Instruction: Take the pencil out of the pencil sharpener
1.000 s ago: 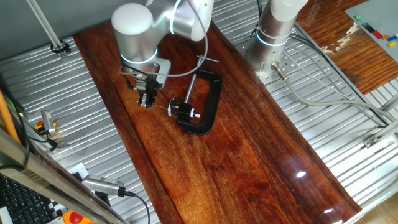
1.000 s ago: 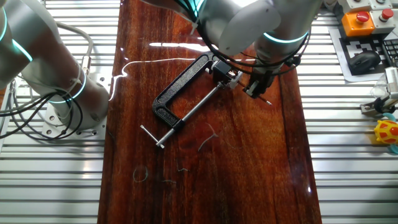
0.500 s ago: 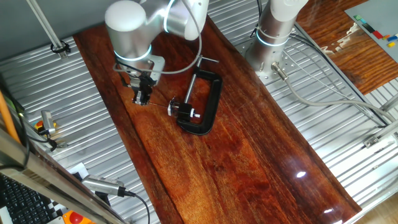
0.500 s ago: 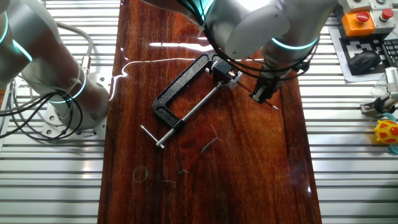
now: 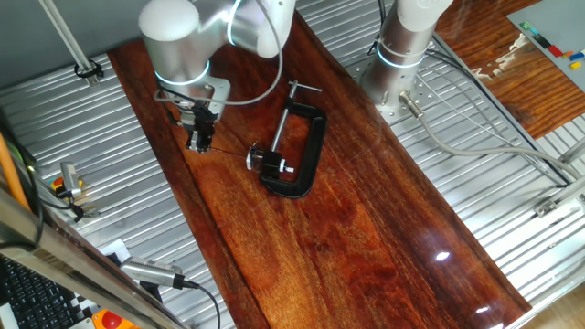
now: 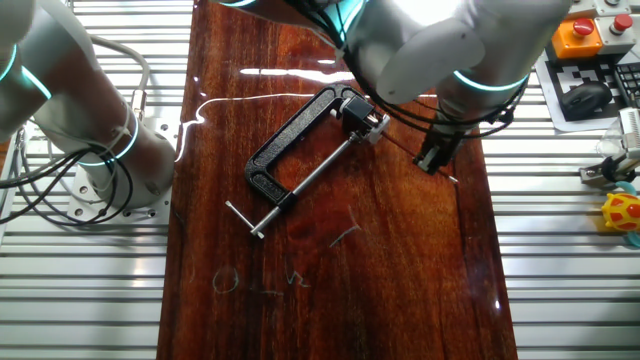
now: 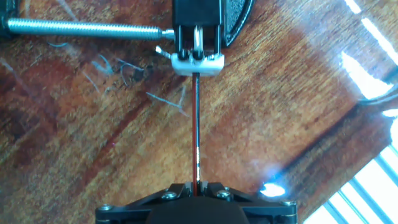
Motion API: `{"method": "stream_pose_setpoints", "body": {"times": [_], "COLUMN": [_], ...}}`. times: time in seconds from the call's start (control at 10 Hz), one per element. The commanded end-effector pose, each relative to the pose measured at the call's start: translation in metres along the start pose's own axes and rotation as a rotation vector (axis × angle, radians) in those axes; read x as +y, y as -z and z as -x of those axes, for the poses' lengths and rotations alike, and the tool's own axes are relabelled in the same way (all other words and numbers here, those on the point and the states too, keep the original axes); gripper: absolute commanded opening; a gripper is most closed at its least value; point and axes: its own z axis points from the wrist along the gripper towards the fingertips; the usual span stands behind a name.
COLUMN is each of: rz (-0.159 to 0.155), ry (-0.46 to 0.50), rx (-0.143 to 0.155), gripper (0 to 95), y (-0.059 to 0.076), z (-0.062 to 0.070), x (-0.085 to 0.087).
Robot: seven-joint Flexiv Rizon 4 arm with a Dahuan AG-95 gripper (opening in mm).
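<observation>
In the hand view the pencil [image 7: 196,124] is a thin dark-red stick. It runs straight from the pencil sharpener [image 7: 197,61], a small black block with a white face, down to my gripper [image 7: 196,185]. The jaws are shut on the pencil's near end. Its far tip still meets the sharpener's white face. In one fixed view my gripper [image 5: 198,142] is left of the sharpener [image 5: 265,163]. In the other fixed view my gripper [image 6: 432,163] is right of and below the sharpener [image 6: 362,112], and the pencil [image 6: 405,148] spans the gap between them.
The sharpener is held in a big black C-clamp [image 5: 311,151] lying on the dark wooden board [image 5: 347,228]. The clamp also shows in the other fixed view [image 6: 290,135]. Its silver screw rod [image 7: 87,27] lies left of the sharpener. A second arm's base [image 5: 402,55] stands at the back. Ribbed metal table surrounds the board.
My gripper has moved steadily away from the sharpener along the pencil's line, still shut on the pencil. The pencil has slid out with it. The clamp and sharpener have not moved.
</observation>
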Motion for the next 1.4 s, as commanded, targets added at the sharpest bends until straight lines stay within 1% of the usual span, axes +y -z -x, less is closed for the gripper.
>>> {"method": "stream_pose_setpoints", "body": {"times": [0.1,0.6,1.0,1.2,1.4], "rz": [0.001,0.003,0.002,0.000,0.002], "ry": [0.002,0.015,0.029,0.037,0.034], "rx": [0.000,0.001,-0.005,-0.011,-0.018], "gripper": [0.0,0.0,0.0,0.0,0.0], "y": [0.001,0.002,0.002,0.001,-0.002], "z": [-0.004,-0.014,-0.024,-0.026,-0.023], "x": [0.000,0.002,0.007,0.009,0.013]}}
